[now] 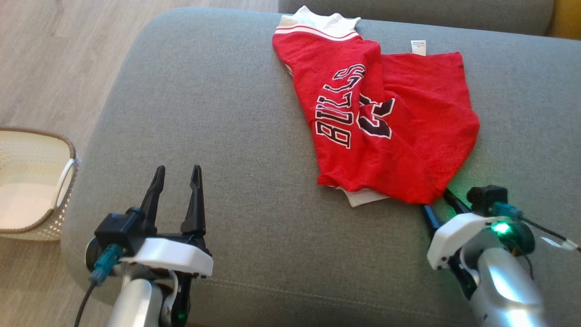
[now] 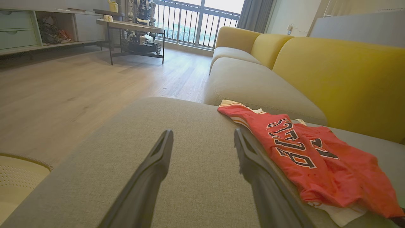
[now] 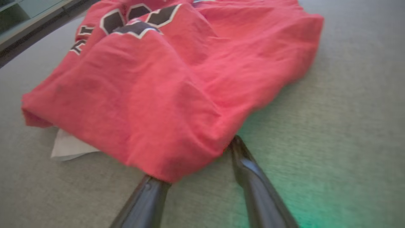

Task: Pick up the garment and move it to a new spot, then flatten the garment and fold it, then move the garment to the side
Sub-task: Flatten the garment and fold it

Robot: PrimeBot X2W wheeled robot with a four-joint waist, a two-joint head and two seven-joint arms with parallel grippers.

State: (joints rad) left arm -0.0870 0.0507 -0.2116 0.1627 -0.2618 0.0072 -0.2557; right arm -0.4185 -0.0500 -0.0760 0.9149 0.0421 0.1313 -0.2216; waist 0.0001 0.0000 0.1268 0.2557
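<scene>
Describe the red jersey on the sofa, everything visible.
The red jersey looks like soft knit cloth, with black, white-edged lettering, white-striped trim at its far end, a white tag, and white lining peeking from under the near hem. It lies crumpled and partly folded over itself on the grey seat cushion. The right gripper, jaws apart, straddles its near corner at the hem.

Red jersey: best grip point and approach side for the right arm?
The near hem corner of the red jersey, from the robot's side, low along the cushion. It bulges up in a loose fold; the right gripper straddles it, jaws open.
</scene>
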